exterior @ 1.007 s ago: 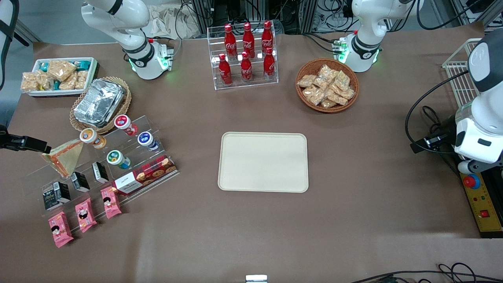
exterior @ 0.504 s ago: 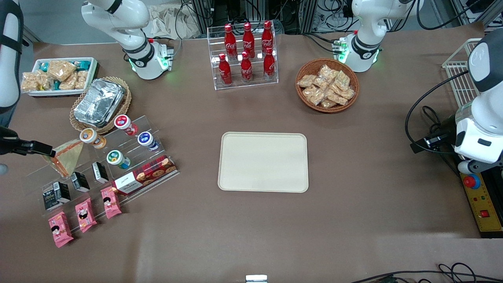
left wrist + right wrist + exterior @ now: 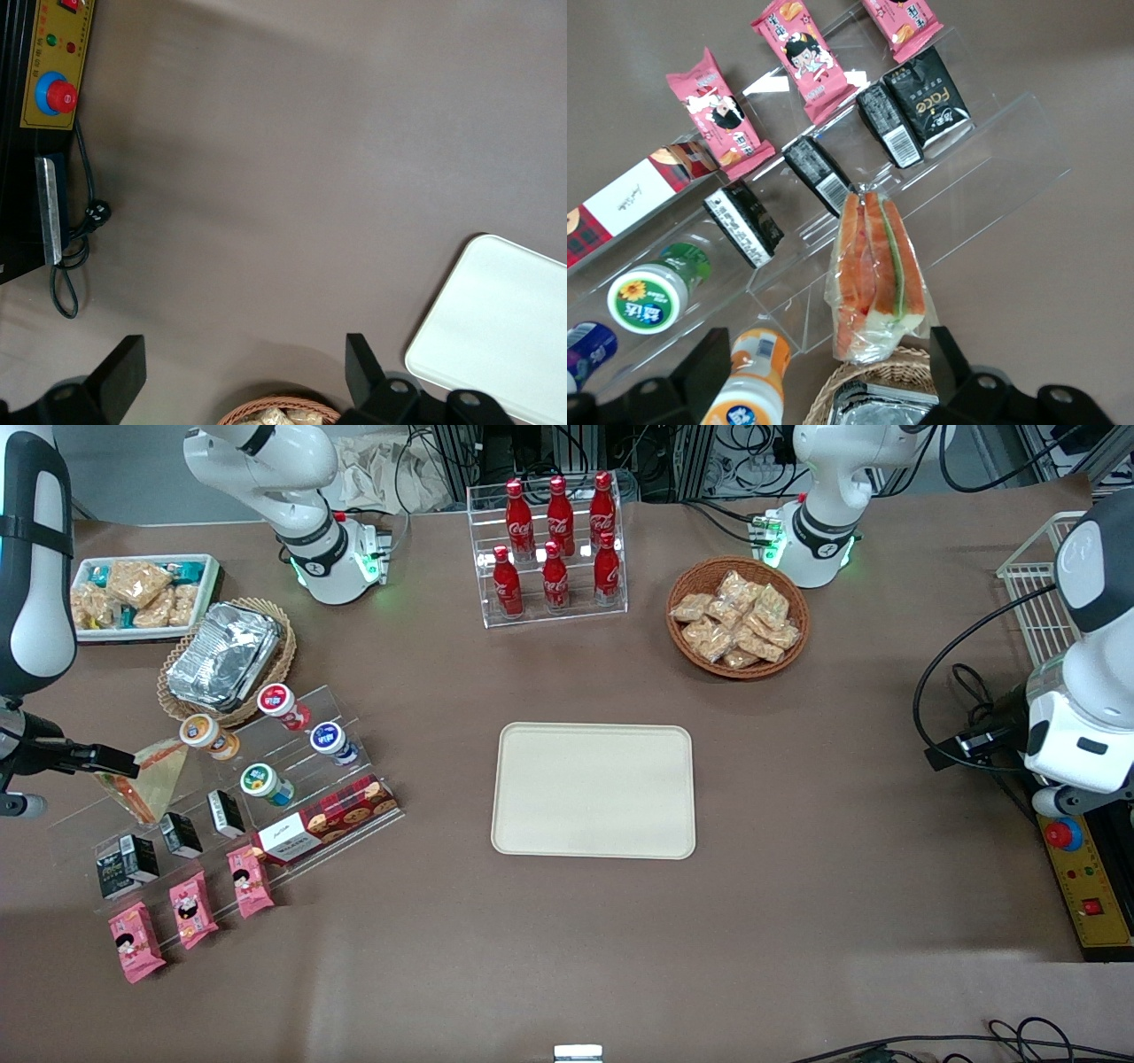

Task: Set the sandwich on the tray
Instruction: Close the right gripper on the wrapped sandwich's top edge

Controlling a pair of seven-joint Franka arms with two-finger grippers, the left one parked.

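Note:
The sandwich (image 3: 152,778), a wrapped wedge with orange, green and pale layers (image 3: 877,270), stands on the clear stepped stand (image 3: 221,797), toward the working arm's end of the table. My gripper (image 3: 115,763) hovers over the stand at the sandwich's edge, open. In the right wrist view its two dark fingers (image 3: 710,361) stand wide apart, with nothing held between them (image 3: 830,376); the sandwich lies just ahead of the gap. The cream-beige tray (image 3: 594,790) lies flat and bare at the table's middle; one corner of it (image 3: 500,328) shows in the left wrist view.
The stand also holds small bottles (image 3: 264,783), black cartons (image 3: 926,108), pink packets (image 3: 190,908) and a cookie box (image 3: 326,822). Beside it sit a wicker basket with a foil container (image 3: 223,657) and a white snack bin (image 3: 133,595). A cola rack (image 3: 554,549) and a snack basket (image 3: 737,617) stand farther from the camera than the tray.
My arm has swung further into the front view, and the open gripper has slid closer to the sandwich, now covering its edge. The sandwich has not moved.

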